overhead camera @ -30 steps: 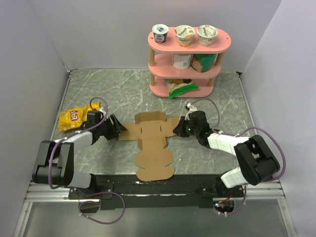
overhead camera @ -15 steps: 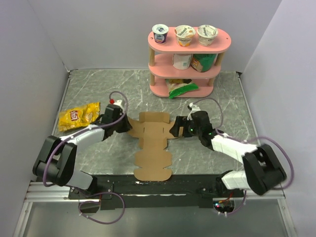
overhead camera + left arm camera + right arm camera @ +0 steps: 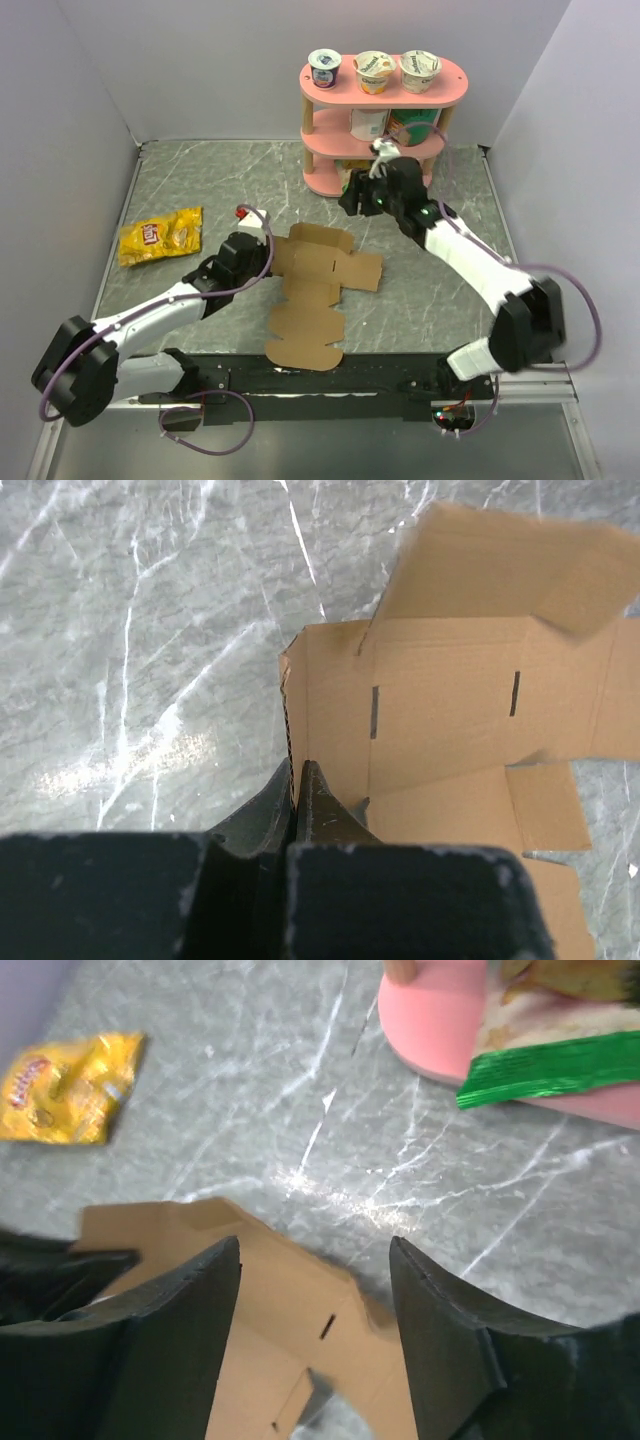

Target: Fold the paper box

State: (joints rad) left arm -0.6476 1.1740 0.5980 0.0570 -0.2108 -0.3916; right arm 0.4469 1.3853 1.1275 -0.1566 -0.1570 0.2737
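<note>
Storage: pink shelf (image 3: 385, 100) at the back of the table (image 3: 200, 180); three cups (image 3: 375, 70) on top, a cup and a green packet on the middle tier, a green bag (image 3: 368, 182) on the bottom.
Task item: paper box (image 3: 315, 285) lies mid-table, mostly flat, its left flap raised.
Nearby: yellow snack bag (image 3: 160, 235) at the left, well apart from the box.
Left arm: left gripper (image 3: 297, 780) low, pinched closed on the raised flap's edge.
Right arm: right gripper (image 3: 315, 1255) up near the shelf's foot, jaws apart, holding nothing.

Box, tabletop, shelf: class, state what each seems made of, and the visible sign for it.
Box: brown cardboard, matte; creased fold lines and cut slots. Tabletop: grey with white veins, glossy glare; marble or a printed laminate, can't tell. Shelf: pink, smooth tiers, likely painted wood or plastic, on pale wooden-looking posts.
</note>
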